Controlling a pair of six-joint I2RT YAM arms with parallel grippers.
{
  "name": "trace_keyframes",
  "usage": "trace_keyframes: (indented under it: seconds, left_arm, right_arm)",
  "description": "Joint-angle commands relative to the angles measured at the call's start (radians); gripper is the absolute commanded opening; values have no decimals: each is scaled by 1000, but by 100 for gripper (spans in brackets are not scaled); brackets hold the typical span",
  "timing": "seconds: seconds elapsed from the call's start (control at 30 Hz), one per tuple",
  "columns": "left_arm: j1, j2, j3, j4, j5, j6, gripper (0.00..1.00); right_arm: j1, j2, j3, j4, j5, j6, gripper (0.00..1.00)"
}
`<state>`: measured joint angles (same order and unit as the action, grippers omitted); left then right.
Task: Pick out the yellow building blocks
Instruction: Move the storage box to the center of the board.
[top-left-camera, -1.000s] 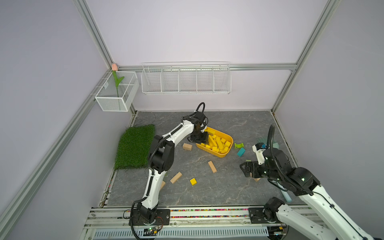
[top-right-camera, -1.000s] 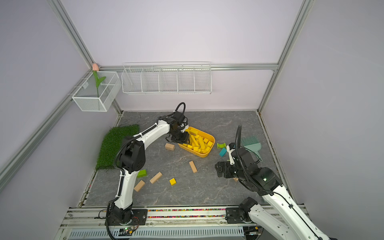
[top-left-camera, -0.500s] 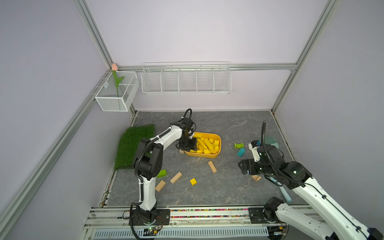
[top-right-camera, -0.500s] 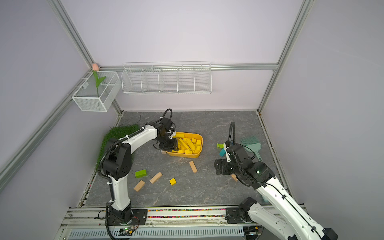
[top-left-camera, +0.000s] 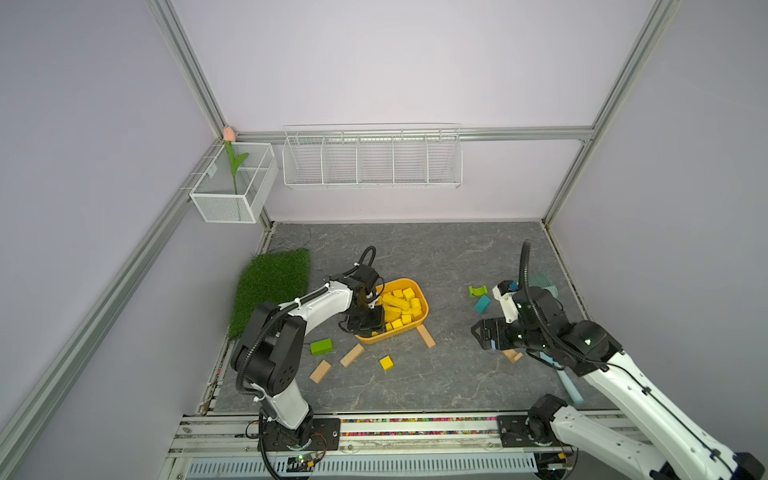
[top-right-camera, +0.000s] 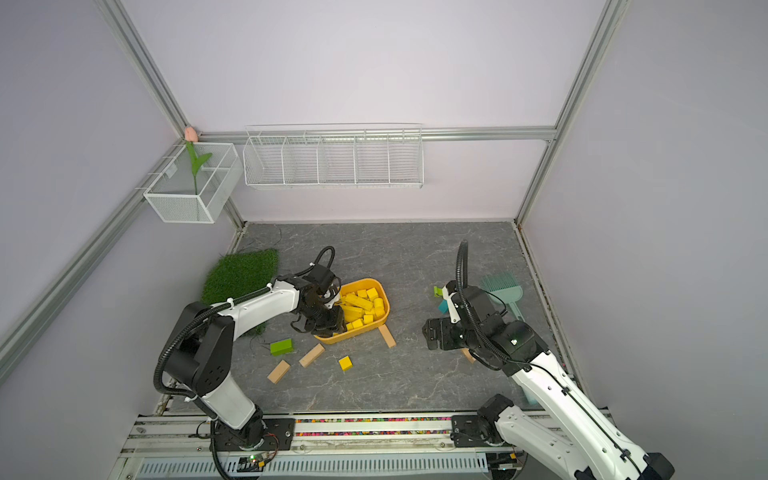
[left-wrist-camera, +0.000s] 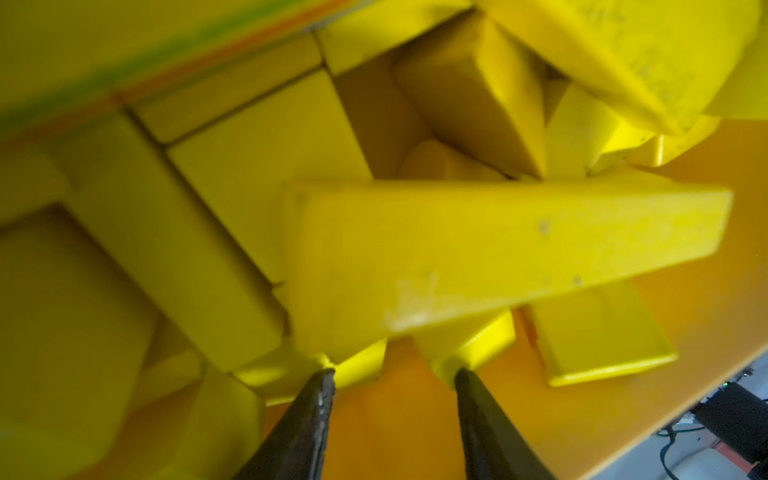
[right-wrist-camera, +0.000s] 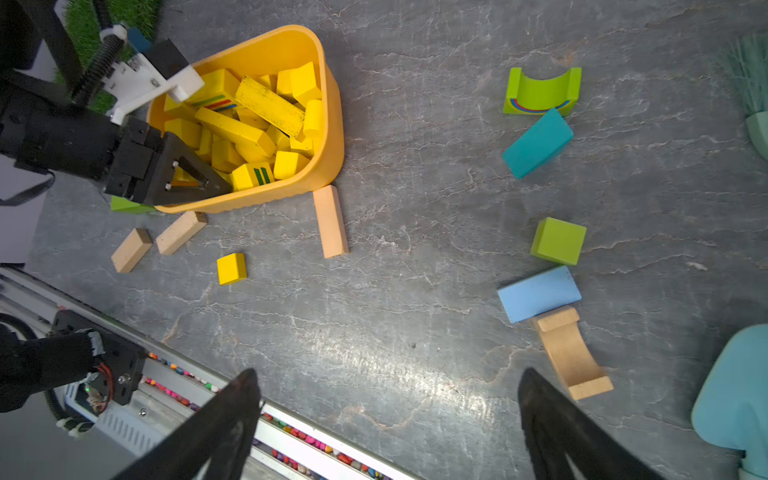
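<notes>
- Right wrist view: most of the yellow building blocks (right-wrist-camera: 249, 133) are seen piled inside the orange tub (right-wrist-camera: 328, 137), so the sorting is judged to be nearly finished
- One yellow cube (right-wrist-camera: 231, 268) is seen loose on the grey table (right-wrist-camera: 374, 332), near the tub but not touching it
- No other yellow piece is made out among the tan bars (right-wrist-camera: 330, 220), the green blocks (right-wrist-camera: 559, 241) and the blue blocks (right-wrist-camera: 539, 293) scattered on the table, though whatever is hidden by the arms cannot be ruled out
- The left gripper (left-wrist-camera: 392, 376) is dipped into the end of the tub nearest its own arm's base, jaws partly apart, tips close against the piled blocks; whether anything is clamped cannot be told
- The right gripper (right-wrist-camera: 388, 378) is spread wide and empty above bare table, well apart from the loose cube
- What is judged to be left: the loose cube is to be fetched and added to the tub
</notes>
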<state>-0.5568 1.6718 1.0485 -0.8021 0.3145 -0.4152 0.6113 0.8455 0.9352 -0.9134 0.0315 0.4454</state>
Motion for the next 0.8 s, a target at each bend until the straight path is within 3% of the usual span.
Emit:
trace_keyframes:
  seconds: [0.0,0.23,0.33,0.43,0.53,0.63,0.77]
  left_arm:
    - [-31,-73,-39,-13,-12,-51,52]
    - [-32,-246,42,-37,-122,-77,63]
    - [-31,-366,11,33,-134,-95,65]
    - [-33,-574,-158,241,-142,-149,69]
    - [-37,-820,-379,484,-166,-202,82]
    - [-38,-1032,-539,582,-239,-229,95]
    - [-39,-1200,-642,611,-314,-269,100]
  right_arm:
    - [41,13,-14,32,-42,34,99]
    - [340,131,-32,140,29,184,92]
    - [482,221,-21,193,97,225,92]
    - [611,317,10,221,208,242,90]
    - [668,393,7,293,248,258,89]
    - [692,473,3,389,238,267,86]
    - [719,615,62,449,236,255,82]
